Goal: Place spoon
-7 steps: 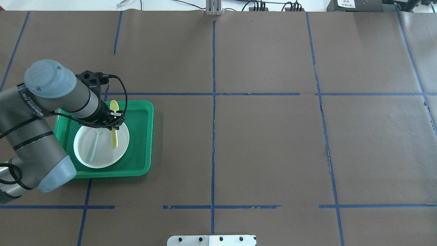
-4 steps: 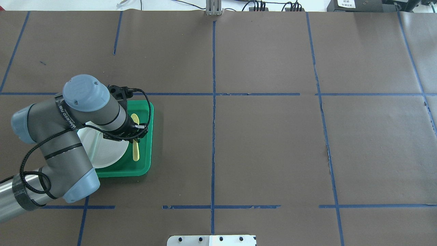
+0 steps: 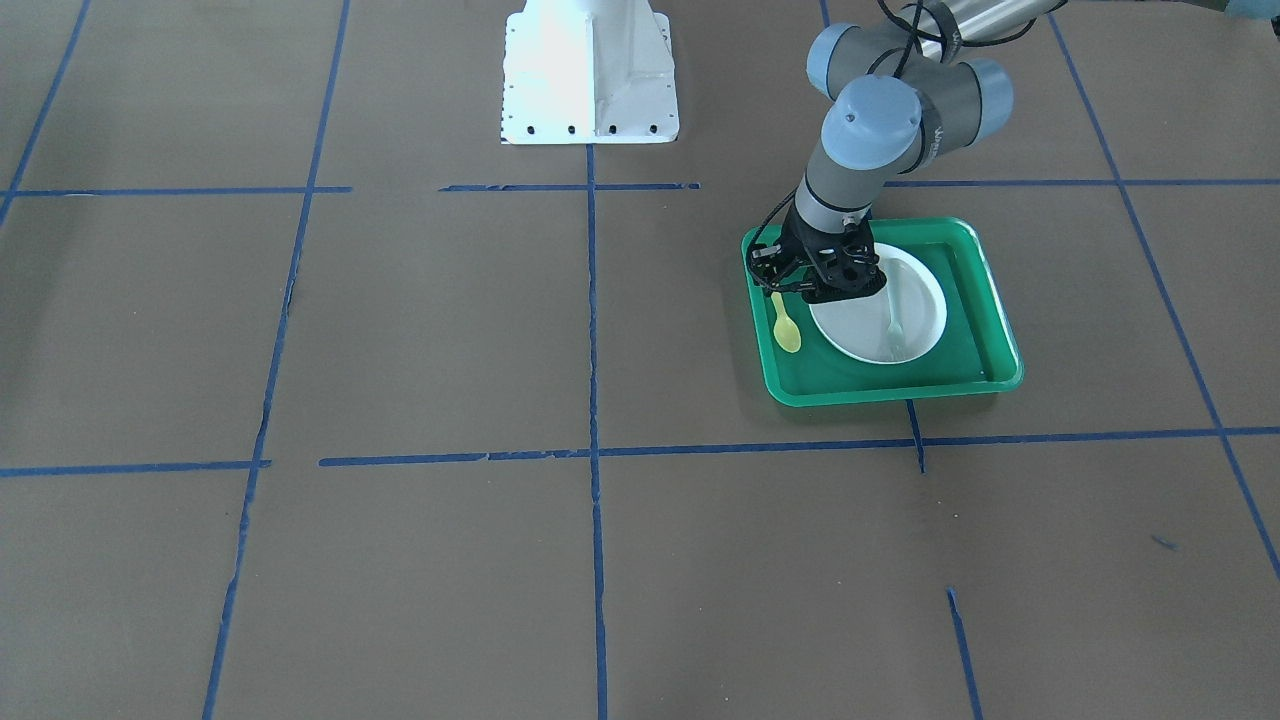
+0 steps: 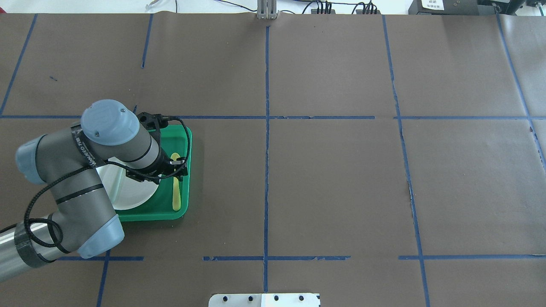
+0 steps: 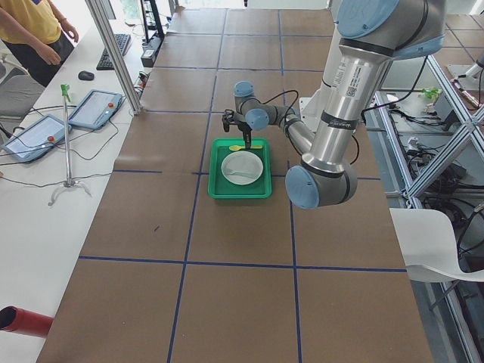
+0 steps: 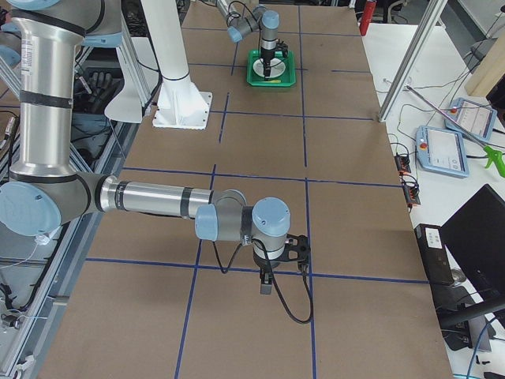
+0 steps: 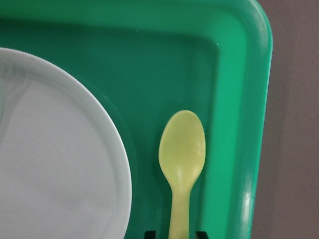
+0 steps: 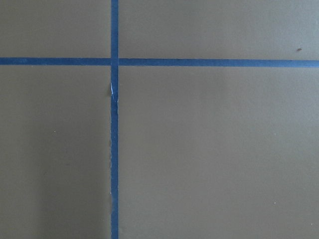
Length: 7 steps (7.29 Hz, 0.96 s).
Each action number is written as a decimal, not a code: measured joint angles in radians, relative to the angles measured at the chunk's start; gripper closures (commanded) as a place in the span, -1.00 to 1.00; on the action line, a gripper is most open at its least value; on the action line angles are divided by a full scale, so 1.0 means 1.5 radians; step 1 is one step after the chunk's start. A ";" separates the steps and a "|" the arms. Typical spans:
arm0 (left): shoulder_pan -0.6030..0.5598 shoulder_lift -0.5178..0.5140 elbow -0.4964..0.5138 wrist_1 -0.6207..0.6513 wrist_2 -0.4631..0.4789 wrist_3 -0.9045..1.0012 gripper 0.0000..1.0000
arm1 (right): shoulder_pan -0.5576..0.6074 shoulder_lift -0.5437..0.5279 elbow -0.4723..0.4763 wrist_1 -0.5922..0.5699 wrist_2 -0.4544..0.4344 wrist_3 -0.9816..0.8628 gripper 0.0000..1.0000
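spoon place: spoon (image 7: 182, 149) lies lengthwise in the green tray (image 3: 890, 392), in the strip between the white plate (image 3: 850, 325) and the tray's side wall; beside the plate, not on it; bowl end points away from the robot
left claw: left gripper (image 3: 778, 292) sits low over the handle end; in the wrist view the black fingertips (image 7: 201, 233) stand either side of the handle with green showing between; reads as spread, not pinching
right claw: right gripper (image 6: 267, 286) hangs over bare brown table well apart from the tray; spread or pressed together, cannot tell
done: spoon looks set down in the tray; grip looks let go
left to do: likely only lifting the left arm clear without nudging the handle
other: pale fork (image 3: 893, 310) rests on the plate
writing: white lettering runs along the left arm's sleeve (image 4: 83, 145), too small to read; no brand or label seen on spoon, plate or tray
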 measured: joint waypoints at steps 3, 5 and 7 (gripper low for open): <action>-0.140 0.079 -0.086 0.039 -0.008 0.209 -1.00 | 0.000 0.000 0.000 0.000 0.000 0.000 -1.00; -0.306 0.147 -0.096 0.082 -0.048 0.464 -1.00 | 0.000 0.000 0.000 0.000 0.000 0.000 -1.00; -0.476 0.207 -0.060 0.122 -0.084 0.721 -1.00 | 0.000 0.000 0.000 0.000 0.000 0.000 -1.00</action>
